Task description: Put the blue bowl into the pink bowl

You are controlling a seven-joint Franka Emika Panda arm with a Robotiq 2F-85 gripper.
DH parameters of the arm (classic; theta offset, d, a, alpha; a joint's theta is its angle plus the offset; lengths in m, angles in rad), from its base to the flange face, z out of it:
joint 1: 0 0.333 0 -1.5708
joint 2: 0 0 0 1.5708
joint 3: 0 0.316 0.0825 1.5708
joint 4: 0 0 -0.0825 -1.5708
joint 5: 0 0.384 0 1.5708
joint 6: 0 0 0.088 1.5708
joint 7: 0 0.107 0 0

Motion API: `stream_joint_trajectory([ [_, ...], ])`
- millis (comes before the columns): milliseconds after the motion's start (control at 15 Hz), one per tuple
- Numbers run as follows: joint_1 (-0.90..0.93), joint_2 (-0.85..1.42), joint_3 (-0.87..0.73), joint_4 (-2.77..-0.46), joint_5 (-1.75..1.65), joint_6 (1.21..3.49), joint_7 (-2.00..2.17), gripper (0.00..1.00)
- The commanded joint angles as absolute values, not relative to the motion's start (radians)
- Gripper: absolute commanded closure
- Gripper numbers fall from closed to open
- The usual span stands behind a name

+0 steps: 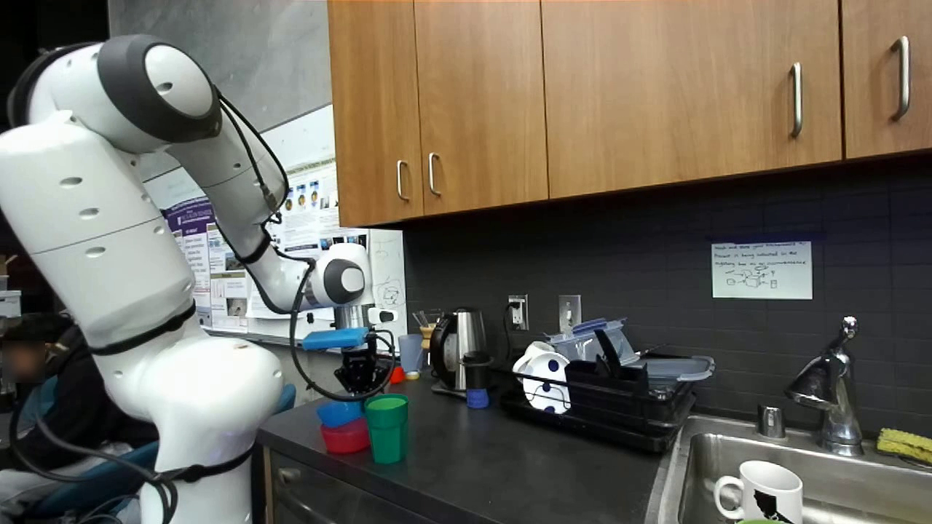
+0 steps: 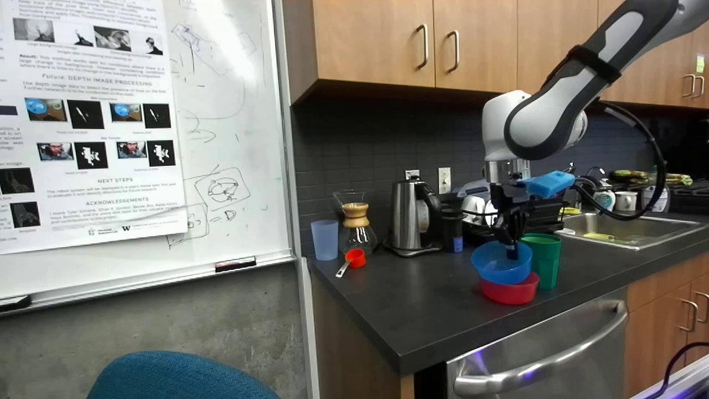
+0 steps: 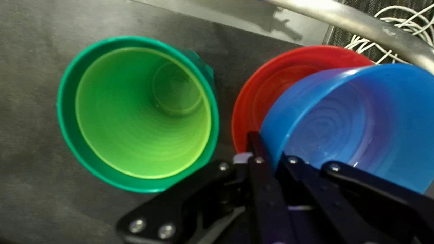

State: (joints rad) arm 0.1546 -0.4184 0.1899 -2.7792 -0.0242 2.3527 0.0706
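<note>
The end effector (image 3: 270,149) grips the blue bowl (image 3: 346,123) by its rim, holding it over the pink bowl (image 2: 510,292), which sits on the bench (image 2: 401,302) beneath. From where I stand, I can't tell whether the bowls touch. A green cup (image 1: 387,432) stands just beside the end effector.

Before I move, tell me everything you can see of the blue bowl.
The blue bowl is round, shallow and bright blue, smooth and plastic-looking, with faint rings on its bottom; no contents show inside. The fingers pinch its wall at the rim, one inside, one outside. It looks tilted and is held over the pink bowl off-center, so part of that bowl shows beside it in the wrist view. Whether the two bowls touch, I cannot tell.
</note>
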Motion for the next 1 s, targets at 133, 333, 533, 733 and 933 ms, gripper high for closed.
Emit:
stream_joint_trajectory([
  [133,0.152,-0.350,0.204,-2.779,-0.064,2.424,0.093,0.99],
  [333,0.166,-0.327,0.206,-2.779,-0.046,2.437,0.087,0.99],
  [533,0.188,-0.312,0.199,-2.777,-0.014,2.453,0.068,0.99],
  [733,0.207,-0.309,0.192,-2.776,0.022,2.465,0.053,0.74],
  [933,0.225,-0.315,0.193,-2.776,0.053,2.470,0.049,0.60],
])
